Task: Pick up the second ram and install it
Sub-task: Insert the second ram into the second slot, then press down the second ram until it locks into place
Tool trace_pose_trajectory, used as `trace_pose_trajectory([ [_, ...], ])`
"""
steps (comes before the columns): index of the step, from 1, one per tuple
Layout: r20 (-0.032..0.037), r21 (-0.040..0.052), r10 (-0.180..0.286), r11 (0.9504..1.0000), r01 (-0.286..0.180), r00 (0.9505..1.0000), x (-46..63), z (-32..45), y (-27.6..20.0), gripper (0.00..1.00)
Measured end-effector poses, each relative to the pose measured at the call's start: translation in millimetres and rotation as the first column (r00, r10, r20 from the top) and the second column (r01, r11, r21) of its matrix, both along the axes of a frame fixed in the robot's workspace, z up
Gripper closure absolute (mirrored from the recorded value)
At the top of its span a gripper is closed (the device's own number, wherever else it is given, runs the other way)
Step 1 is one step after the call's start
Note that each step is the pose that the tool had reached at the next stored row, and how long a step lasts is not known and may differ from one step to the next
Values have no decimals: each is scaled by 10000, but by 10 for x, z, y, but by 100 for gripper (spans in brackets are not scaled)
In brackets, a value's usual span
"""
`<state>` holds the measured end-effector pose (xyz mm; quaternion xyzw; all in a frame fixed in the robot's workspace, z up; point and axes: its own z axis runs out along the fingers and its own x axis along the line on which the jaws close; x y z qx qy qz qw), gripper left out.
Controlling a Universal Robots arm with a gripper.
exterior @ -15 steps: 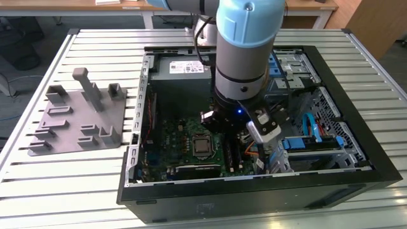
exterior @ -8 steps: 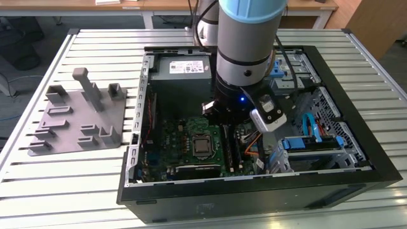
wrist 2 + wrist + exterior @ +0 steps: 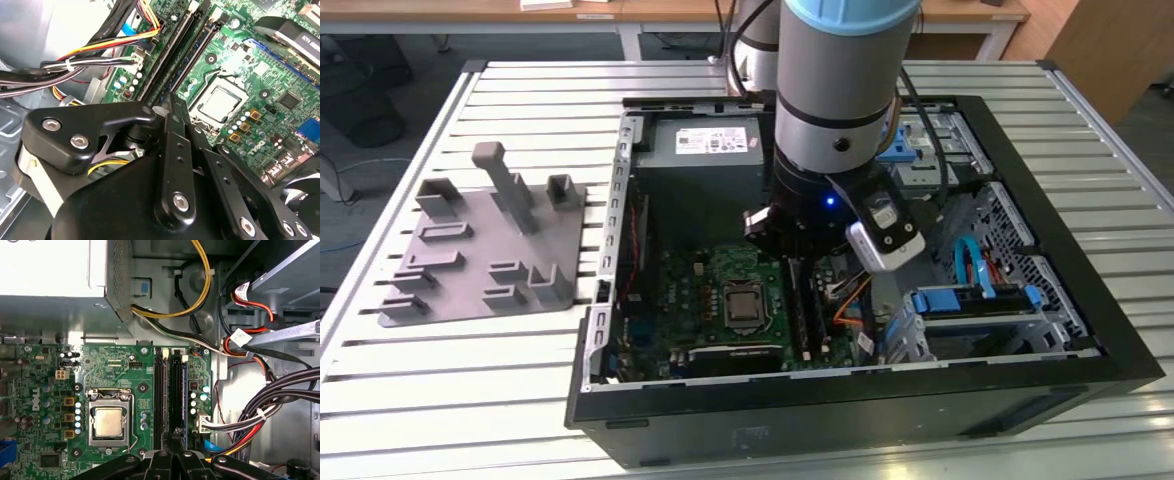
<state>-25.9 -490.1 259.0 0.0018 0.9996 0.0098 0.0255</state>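
The second ram (image 3: 183,390) stands on edge in one of the long black sockets beside the processor, its dark-blue board (image 3: 198,47) running away from the fingertips in both wrist views. My gripper (image 3: 169,103) is down inside the computer case, with its fingers closed together over the strip's top edge about midway along it. The closed tips (image 3: 172,446) meet right over that socket. In the exterior view the gripper (image 3: 790,255) hangs low over the motherboard, and the strip (image 3: 803,305) runs out from under it. The neighbouring socket (image 3: 159,390) lies alongside.
The grey moulded tray (image 3: 467,290) sits outside the case on the exterior view's left. The processor socket (image 3: 109,421) is close beside the memory sockets. Bundled cables (image 3: 100,55) and a power plug (image 3: 202,422) crowd the other side. The power supply (image 3: 707,140) and drive cage (image 3: 987,300) flank the board.
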Motion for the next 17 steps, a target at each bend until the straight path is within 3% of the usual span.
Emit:
trace_pose_trajectory([
  [13,-2,-10,0,10000,0,10000,0,7,5,90],
  [17,-21,-100,0,10000,0,10000,9,-28,94,90],
])
